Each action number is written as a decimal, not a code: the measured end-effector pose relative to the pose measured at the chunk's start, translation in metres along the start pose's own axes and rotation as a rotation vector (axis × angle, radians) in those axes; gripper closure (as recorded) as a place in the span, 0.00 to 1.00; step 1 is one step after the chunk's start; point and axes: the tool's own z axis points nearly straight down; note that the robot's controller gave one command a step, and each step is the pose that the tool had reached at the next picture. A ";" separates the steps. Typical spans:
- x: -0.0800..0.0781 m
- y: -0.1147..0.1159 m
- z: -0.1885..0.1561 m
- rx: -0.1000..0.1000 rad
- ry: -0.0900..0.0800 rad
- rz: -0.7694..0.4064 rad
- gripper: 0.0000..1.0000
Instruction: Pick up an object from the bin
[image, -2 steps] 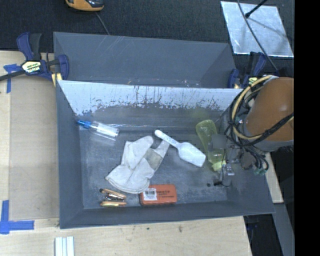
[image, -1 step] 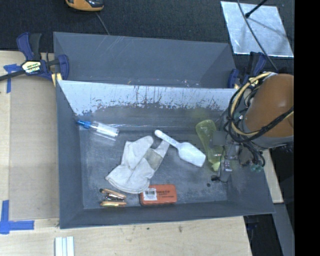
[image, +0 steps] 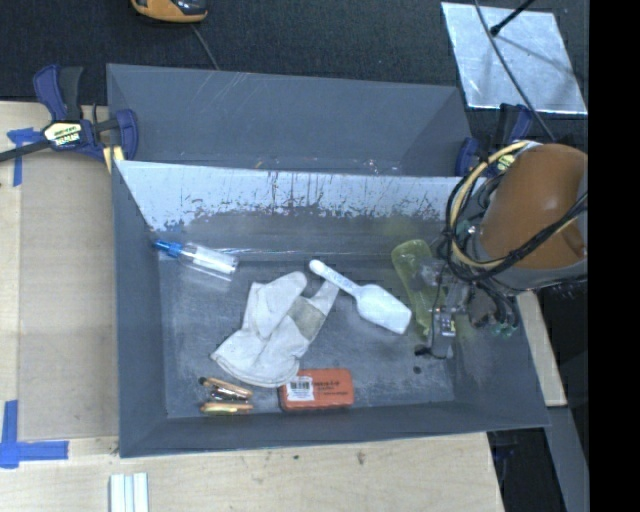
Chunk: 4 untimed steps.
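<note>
Gripper (image: 437, 338) low at right of scuffed grey metal bin (image: 300, 130), open or closed unclear, white plastic scoop (image: 380, 308) just left.

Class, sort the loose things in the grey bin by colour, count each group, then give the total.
White: 2, cloth and scoop
Orange: 1, box
Clear with blue cap: 1, tube
Brass: 2, small sticks
Pale green: 1, see-through piece
Total: 7

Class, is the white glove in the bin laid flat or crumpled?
Crumpled: the white glove lies bunched, its folds and layers overlapping.
</note>
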 end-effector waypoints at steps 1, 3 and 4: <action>-0.021 0.001 0.036 -0.001 -0.005 0.044 0.00; -0.052 0.024 0.073 0.000 0.004 0.351 1.00; -0.052 0.024 0.073 0.000 0.004 0.350 1.00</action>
